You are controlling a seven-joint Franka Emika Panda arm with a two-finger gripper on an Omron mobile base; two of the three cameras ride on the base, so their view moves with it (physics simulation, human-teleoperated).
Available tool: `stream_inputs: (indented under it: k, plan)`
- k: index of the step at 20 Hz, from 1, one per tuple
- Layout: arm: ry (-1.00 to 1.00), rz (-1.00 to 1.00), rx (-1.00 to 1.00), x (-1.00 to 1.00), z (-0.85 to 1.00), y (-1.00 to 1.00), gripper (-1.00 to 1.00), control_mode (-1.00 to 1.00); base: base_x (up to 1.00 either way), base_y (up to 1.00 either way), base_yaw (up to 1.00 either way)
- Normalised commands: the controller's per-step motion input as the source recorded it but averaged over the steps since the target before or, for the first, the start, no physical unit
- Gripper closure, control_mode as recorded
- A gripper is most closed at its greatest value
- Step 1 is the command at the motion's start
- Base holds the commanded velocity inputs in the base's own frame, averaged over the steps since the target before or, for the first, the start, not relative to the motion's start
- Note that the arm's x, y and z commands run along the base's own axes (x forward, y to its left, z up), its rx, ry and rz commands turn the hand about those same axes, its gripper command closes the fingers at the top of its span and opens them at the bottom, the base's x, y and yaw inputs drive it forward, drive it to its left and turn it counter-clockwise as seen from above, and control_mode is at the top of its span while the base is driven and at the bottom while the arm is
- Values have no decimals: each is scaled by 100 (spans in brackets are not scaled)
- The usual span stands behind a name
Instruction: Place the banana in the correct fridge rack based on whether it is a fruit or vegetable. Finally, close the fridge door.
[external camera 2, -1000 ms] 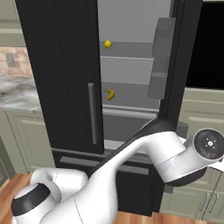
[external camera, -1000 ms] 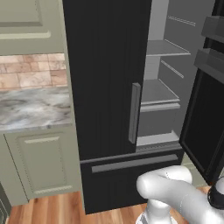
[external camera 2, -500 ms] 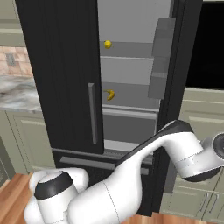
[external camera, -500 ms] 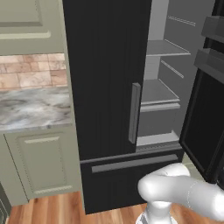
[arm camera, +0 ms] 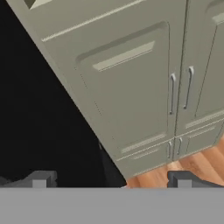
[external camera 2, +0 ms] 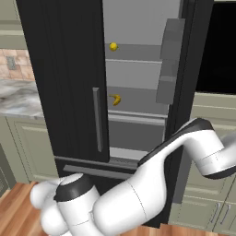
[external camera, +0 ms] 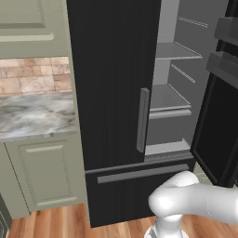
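Observation:
The small curved banana lies on the fridge rack, the pale-grey shelf with the thick front lip, in the middle of the open fridge. My arm stretches off to the right past the open fridge door. In the hand view my gripper is open with nothing between its fingertips. It faces the black outer face of the door and pale cabinet doors.
A small round yellow fruit sits on the shelf above. The door carries grey bins on its inner side. The left fridge door is shut, with a marble counter beside it. A wooden floor runs below.
My arm has swung further right, its wrist leaving both base views. The banana, shelves and door have not moved.

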Motion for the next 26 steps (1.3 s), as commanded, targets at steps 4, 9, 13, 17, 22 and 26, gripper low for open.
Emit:
stream_inputs:
  k: [4, 9, 13, 17, 22, 26]
  plan:
    - [-11, 5, 2, 13, 0, 80, -100, -100, 0, 0, 0]
    - [-10, 4, 4, 38, 0, 88, -100, -100, 0, 0, 0]
    - [-11, 2, 6, 24, 0, 88, -100, -100, 0, 0, 0]
    - [-9, 4, 9, 14, 0, 100, -100, -100, 0, 0, 0]
    - [-7, 1, 10, 29, 3, 100, -100, -100, 0, 0, 0]
    - [-8, 0, 8, 36, 15, 100, -100, -100, 0, 0, 0]
